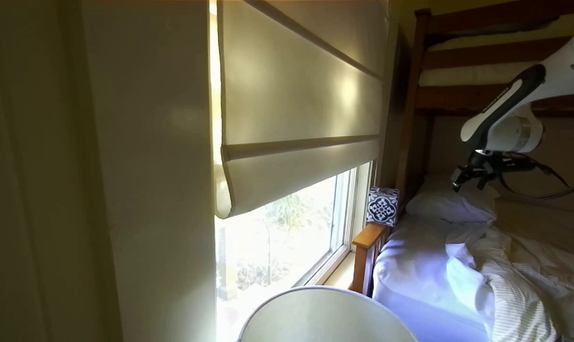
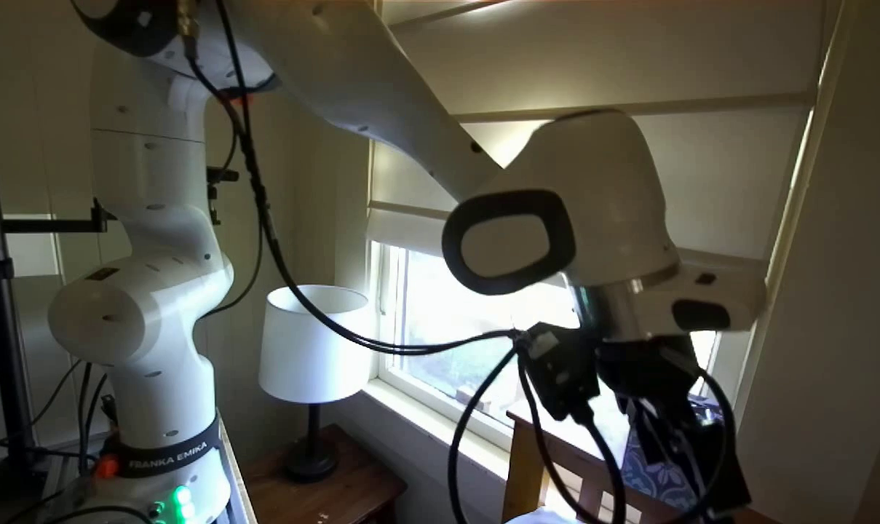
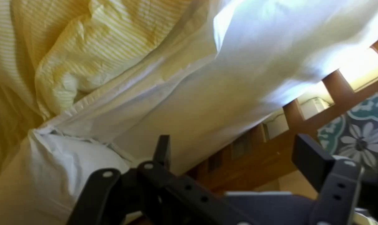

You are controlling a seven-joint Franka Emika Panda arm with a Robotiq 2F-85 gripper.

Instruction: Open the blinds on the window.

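The blinds (image 1: 301, 95), a cream fabric shade with horizontal fold lines, hang over the upper part of the window in both exterior views (image 2: 731, 167). Their bottom edge slants in view and daylight shows below it. The window (image 1: 287, 237) shows glass and greenery under the blinds; it also appears behind my arm (image 2: 440, 306). My gripper (image 1: 468, 183) is above the bed, apart from the blinds. In the wrist view my gripper (image 3: 235, 153) is open with nothing between its fingers. The blinds are out of the wrist view. My arm hides part of them in an exterior view (image 2: 571, 196).
A patterned box (image 1: 382, 207) stands by the wooden bed end (image 1: 370, 236) near the window. A lamp (image 2: 316, 349) stands on a wooden side table (image 2: 338, 473). The bed (image 1: 419, 280) has rumpled bedding. Bunk bed rails (image 1: 486, 57) and loose cables (image 2: 410, 348) are near my arm.
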